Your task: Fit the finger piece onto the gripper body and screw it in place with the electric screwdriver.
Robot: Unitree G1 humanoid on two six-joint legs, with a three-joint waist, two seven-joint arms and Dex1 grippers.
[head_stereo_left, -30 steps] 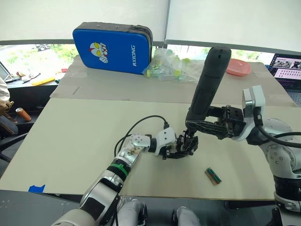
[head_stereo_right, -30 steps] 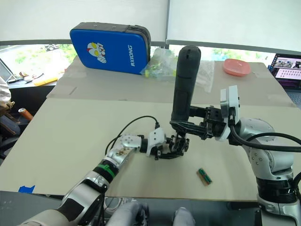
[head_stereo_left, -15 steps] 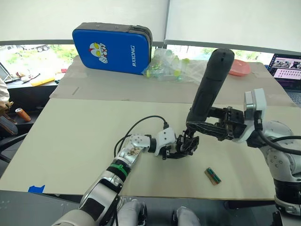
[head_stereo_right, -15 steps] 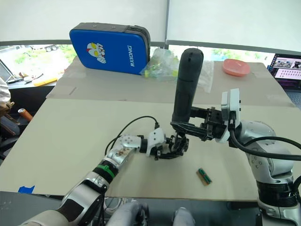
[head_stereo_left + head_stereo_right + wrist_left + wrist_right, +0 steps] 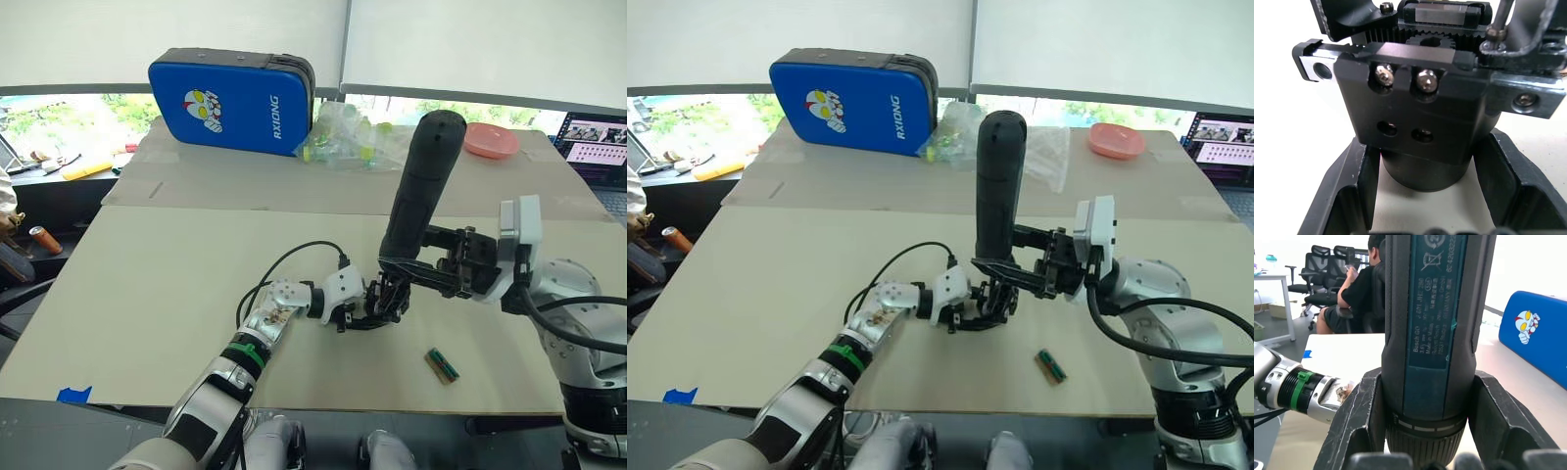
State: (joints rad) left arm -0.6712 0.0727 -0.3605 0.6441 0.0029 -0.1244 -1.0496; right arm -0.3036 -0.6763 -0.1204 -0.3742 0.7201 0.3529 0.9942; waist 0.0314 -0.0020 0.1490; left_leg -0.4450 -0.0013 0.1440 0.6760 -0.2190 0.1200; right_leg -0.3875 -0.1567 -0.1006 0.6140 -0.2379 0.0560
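Note:
The gripper body [image 5: 380, 305] rests on the table, and my left gripper [image 5: 364, 313] is shut on its round base. In the left wrist view the body's bracket [image 5: 1418, 115] carries two silver screws, with my fingers [image 5: 1344, 193] on either side of the base. My right gripper [image 5: 400, 264] is shut on the electric screwdriver [image 5: 416, 196], which stands nearly upright with its tip down at the gripper body. The right wrist view shows the screwdriver [image 5: 1432, 313] clamped between my fingers [image 5: 1354, 423]. The bit is hidden. I cannot tell the finger piece apart from the other black parts.
A small green and brown object [image 5: 443, 365] lies right of the gripper body. At the back stand a blue case [image 5: 232, 95], a clear bag of items [image 5: 353, 142] and a pink plate [image 5: 490, 142]. A laptop [image 5: 596, 147] is far right. A person [image 5: 1359, 289] sits beyond the table.
The screwdriver's top has swung a little to the left and lower, and the right arm has come closer in. The left gripper and the gripper body have stayed put.

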